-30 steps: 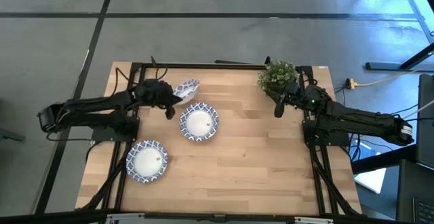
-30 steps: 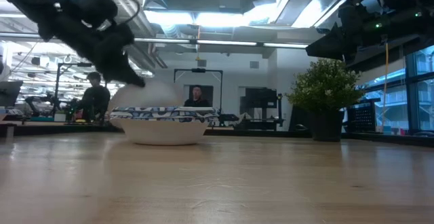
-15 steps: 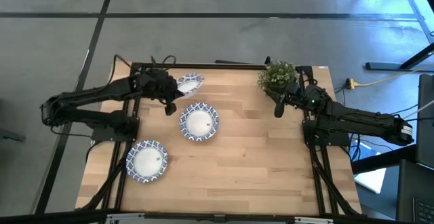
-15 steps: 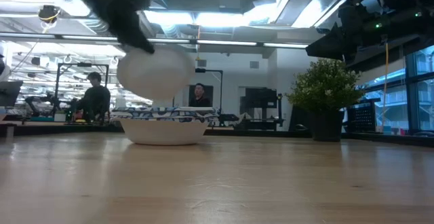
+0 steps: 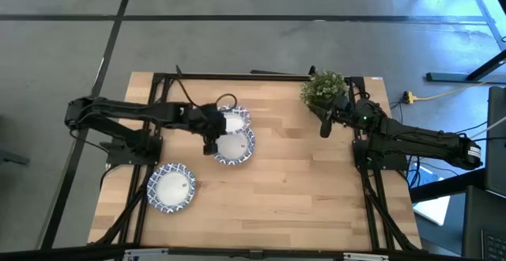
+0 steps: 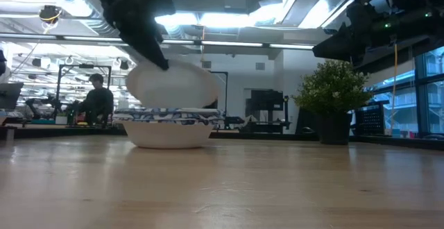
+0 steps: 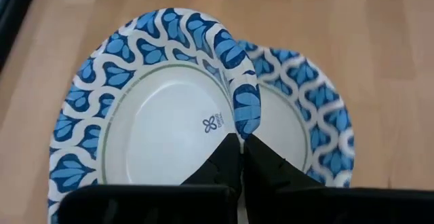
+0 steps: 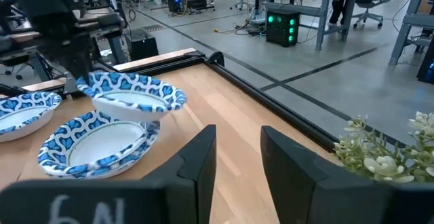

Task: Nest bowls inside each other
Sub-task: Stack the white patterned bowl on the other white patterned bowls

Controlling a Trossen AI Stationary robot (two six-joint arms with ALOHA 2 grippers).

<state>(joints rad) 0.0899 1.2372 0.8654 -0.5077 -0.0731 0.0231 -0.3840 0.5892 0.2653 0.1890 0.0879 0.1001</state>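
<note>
Nearest the left edge of the light wooden table [image 5: 300, 182], one round shallow bowl with a white inside and a blue-and-white patterned rim [image 5: 171, 187] sat by itself, well apart from the left end effector [image 5: 212, 129] and toward the front of the table from it. That end effector reached in from the left side and pinched the rim of a second, matching bowl [image 5: 234, 119]; in the left wrist view its two dark fingers [image 7: 230, 161] were pressed together on the patterned rim of this held bowl [image 7: 163, 119]. The held bowl hung in the air, tilted, just above a third matching bowl [image 5: 234, 145] that rested on the table directly below and slightly in front of the end effector. In the low view the held bowl [image 6: 173, 83] showed its white underside just over the resting bowl [image 6: 166, 127], the two close but apart. The right wrist view showed the same pair, lifted bowl [image 8: 132, 91] over seated bowl [image 8: 98, 146]. Farther right, the right end effector [image 5: 324, 125] hovered above the table just beside a small green potted plant [image 5: 322, 87] at the far right corner, its fingers [image 8: 196, 157] spread and holding nothing.
</note>
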